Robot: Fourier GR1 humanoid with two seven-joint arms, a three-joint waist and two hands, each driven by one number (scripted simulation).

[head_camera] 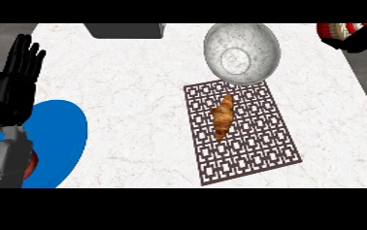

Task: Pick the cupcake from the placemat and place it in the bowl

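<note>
On the placemat [243, 132], a croissant [223, 116], bowl [241, 53] holding nothing

A single view, taken from the robot's head, looks steeply down on the white marbled tabletop [136, 103], which fills nearly the whole frame. The robot's own side lies at six o'clock, the far edge at twelve. The camera stands fairly near: the patterned placemat [243, 132] sits a little toward four o'clock of centre, and the grey bowl [241, 53] toward one o'clock, close to the far edge. The frame cuts off a dark box [123, 30] at eleven o'clock, a red and black object [342, 34] at two o'clock, and a blue plate [61, 141] at eight o'clock. No second view shares the scene.
</note>
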